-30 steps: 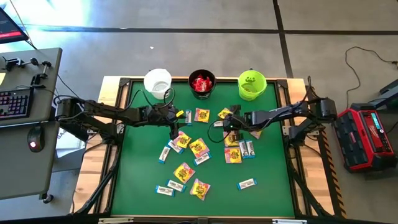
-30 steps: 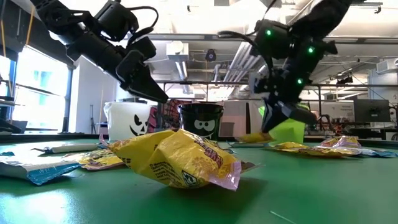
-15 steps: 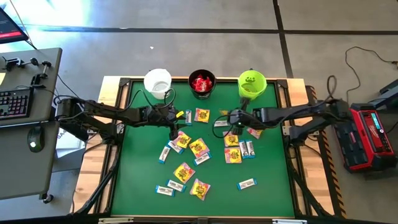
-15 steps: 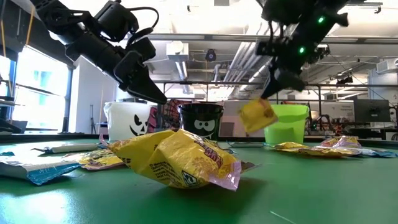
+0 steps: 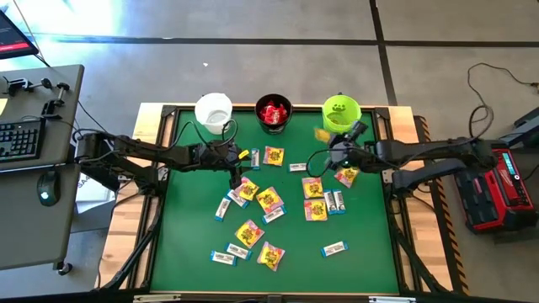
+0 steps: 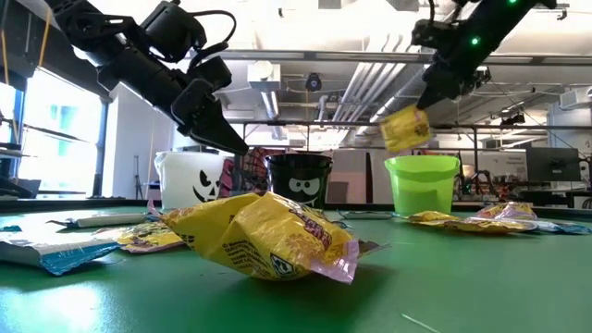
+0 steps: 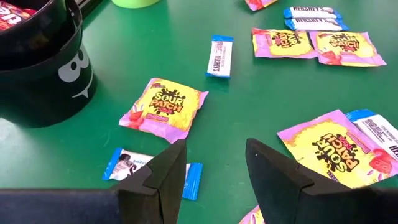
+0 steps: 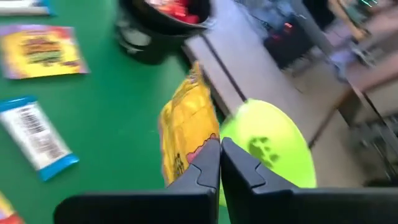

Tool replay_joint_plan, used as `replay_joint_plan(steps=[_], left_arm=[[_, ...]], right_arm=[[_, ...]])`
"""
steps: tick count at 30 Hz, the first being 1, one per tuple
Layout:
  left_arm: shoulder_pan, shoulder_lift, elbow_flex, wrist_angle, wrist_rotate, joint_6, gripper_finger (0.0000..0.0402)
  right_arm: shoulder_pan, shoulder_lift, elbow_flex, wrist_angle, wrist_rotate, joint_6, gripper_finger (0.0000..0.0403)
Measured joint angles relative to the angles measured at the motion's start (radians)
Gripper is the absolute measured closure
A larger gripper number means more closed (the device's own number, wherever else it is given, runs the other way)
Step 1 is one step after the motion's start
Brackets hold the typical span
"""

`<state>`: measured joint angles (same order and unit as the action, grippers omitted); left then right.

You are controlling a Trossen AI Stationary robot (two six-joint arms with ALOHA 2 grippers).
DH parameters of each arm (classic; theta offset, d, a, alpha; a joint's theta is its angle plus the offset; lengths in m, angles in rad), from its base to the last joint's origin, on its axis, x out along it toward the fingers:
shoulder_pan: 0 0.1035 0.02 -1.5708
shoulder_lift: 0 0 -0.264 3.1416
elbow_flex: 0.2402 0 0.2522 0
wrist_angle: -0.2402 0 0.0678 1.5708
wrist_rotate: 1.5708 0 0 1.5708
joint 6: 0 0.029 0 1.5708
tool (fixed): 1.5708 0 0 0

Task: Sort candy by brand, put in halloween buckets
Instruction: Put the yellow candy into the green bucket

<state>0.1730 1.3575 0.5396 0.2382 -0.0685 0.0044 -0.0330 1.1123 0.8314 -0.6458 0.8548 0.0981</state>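
Yellow-and-pink packets (image 5: 268, 199) and white-and-blue bars (image 5: 334, 248) lie flat and scattered on the green table (image 5: 362, 269). Along the far edge stand the white bucket (image 5: 213, 109), the black bucket (image 5: 273, 112) with red candy inside, and the lime green bucket (image 5: 341, 114). My right gripper (image 8: 219, 147) is shut on a yellow-and-pink packet (image 6: 405, 128), raised just beside the green bucket's rim (image 6: 421, 163). My left gripper (image 7: 214, 158) hovers open over the table left of centre, above a white-and-blue bar (image 7: 127, 167). My right gripper pinches the yellow-and-pink packet by one edge (image 8: 200, 149) between its two fingers. The fingers slant down from the table's right side. The packet hangs tilted below the fingers (image 6: 435, 88), lifted clear of the table, beside the green bucket and above its rim.
More packets (image 5: 313, 187) lie between the two grippers and near the front (image 5: 270, 255). A big crumpled yellow packet (image 6: 264, 236) fills the low view's foreground. A desk with a keyboard (image 5: 18, 139) stands left of the table, a red-and-black case (image 5: 497, 185) right of it.
My right gripper has risen from the table with the yellow-and-pink packet and gone toward the far edge and the green bucket, rolling as it went. The packet is lifted clear and now hangs at the bucket's rim.
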Motion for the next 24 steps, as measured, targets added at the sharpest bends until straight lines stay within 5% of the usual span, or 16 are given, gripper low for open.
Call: replay_joint_plan(steps=[8, 14, 24], left_arm=[[0.004, 0.0, 0.0, 0.0, -0.004, 0.0, 0.0245], [0.004, 0.0, 0.0, -0.001, -0.004, 0.0, 0.0245], [0.004, 0.0, 0.0, 0.0, -0.003, 0.007, 0.0245]], right_arm=[[-0.004, -0.069, 0.0, -0.133, 0.145, 0.186, 0.0403], [-0.091, -0.116, 0.0, -0.156, 0.16, 0.226, 0.0403], [-0.33, -0.117, -0.015, -0.054, -0.02, 0.102, 0.0403]])
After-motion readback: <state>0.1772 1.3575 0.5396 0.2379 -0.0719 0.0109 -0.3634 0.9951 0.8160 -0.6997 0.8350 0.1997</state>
